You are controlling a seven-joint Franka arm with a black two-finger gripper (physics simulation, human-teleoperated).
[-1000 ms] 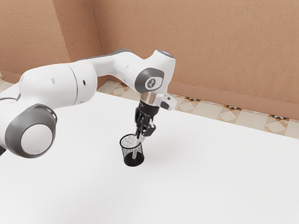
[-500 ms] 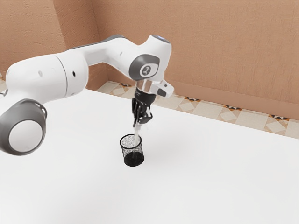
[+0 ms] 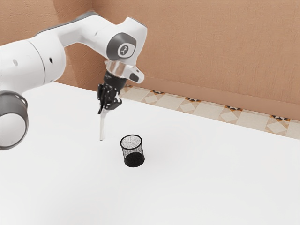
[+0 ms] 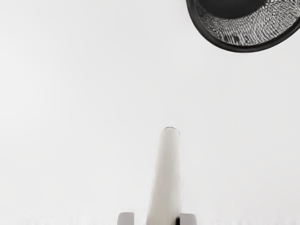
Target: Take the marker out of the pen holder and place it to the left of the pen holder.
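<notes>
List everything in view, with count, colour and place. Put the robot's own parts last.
Marker: one, whitish, held in the gripper, pointing down, outside the pen holder toward the exterior view's left.
Pen holder: one, black mesh, upright on the table.
Table: one, white, under the pen holder.
Floor: one strip, cream tiles with orange and dark patterns, between table and wall.
Wall: tan-brown, behind the table, with a corner toward the exterior view's left.
Arm: one, white with grey caps, coming in from the exterior view's left.
Gripper: one, black, above the table, closed on the marker.
</notes>
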